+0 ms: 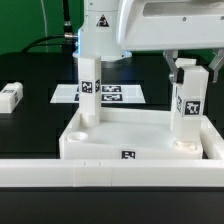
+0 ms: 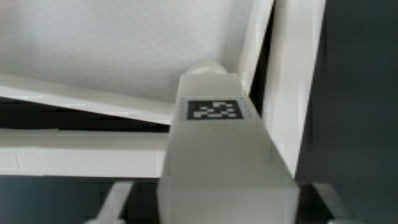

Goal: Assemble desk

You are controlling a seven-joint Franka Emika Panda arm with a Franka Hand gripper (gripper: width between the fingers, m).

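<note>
- The fingers (image 1: 174,68) are clamped on the top of the gripped leg (image 1: 187,108), one on each side; the wrist view shows that leg (image 2: 222,150) filling the space between the fingers (image 2: 121,205).
- Right below the fingers, the gripped leg stands upright inside the desk panel (image 1: 130,135), at the corner on the exterior view's right, tag facing the camera.
- The desk panel is a white tray with a raised rim. It lies flat on the table (image 1: 30,125) under the fingers and stretches away from them toward the exterior view's left.
- Across the tray from the fingers, a second leg (image 1: 88,92) stands upright in the corner on the exterior view's left, well apart from the gripped one.
- From the wrist, the panel's floor (image 2: 107,40) and its rim show beyond the gripped leg.
- Well away from the fingers, outside the tray, a third leg (image 1: 10,97) lies on its side on the table.
- Behind the tray, between the standing legs, the marker board (image 1: 112,94) lies flat.
- In front of the tray runs the long white border rail (image 1: 100,178).
</note>
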